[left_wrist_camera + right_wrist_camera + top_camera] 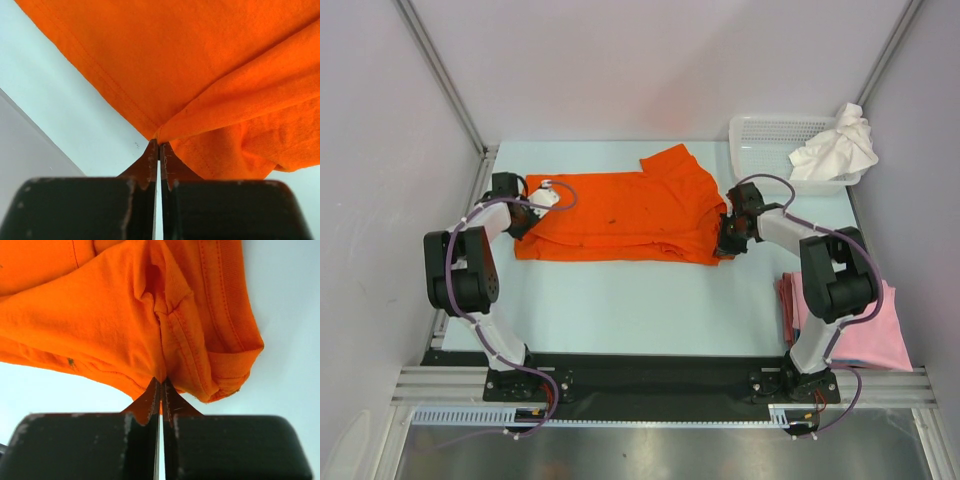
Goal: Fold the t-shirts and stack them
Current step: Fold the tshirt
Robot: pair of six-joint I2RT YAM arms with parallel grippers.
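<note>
Near right on the desk point(650, 300), the pink t-shirts point(865, 330) show only from above. Wrist views show the left tool point(158, 146) and right tool point(160, 382) each pinched closed on the orange t-shirt point(620, 215), spread mid-desk. Far right, the white t-shirt point(835, 148) hangs over the basket point(760, 135).

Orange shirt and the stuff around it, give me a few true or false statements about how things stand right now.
1. The left pincer and right pincer are each shut on the orange shirt. True.
2. The white shirt lies flat on the table. False: it is bunched up at the right end of the basket.
3. The pink shirts lie beside the right arm's base. True.
4. The orange shirt is in the basket. False: it lies spread on the table, left of the basket.
</note>
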